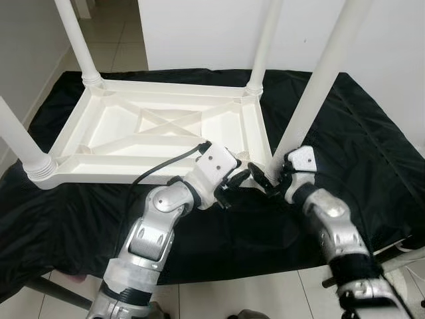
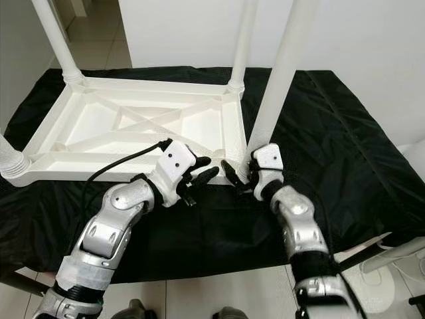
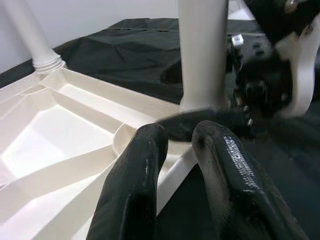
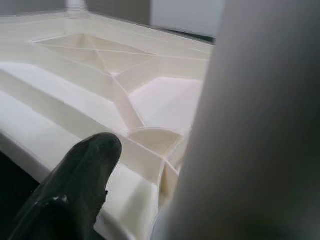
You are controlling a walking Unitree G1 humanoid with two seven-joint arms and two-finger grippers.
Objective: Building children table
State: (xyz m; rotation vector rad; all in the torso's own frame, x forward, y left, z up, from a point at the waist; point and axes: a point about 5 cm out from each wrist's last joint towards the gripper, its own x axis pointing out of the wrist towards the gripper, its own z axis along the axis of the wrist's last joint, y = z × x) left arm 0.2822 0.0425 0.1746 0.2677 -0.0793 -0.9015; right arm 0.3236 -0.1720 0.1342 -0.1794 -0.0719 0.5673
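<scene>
The white children table (image 1: 166, 129) lies upside down on a black cloth (image 1: 372, 146), its ribbed underside up and 4 legs rising from the corners. The right pincer (image 2: 242, 174) is open around the base of the near-right leg (image 1: 312, 93), 1 black finger (image 4: 75, 195) lying along the frame edge just beside the corner socket. The left pincer (image 1: 236, 183) hovers just left of that same corner, its 2 fingers (image 3: 145, 175) slightly parted and grasping nothing, tips near the right pincer. Beyond both pincers stand the far legs (image 1: 80, 40), and the near-left leg (image 1: 20, 143) is well to the left.
</scene>
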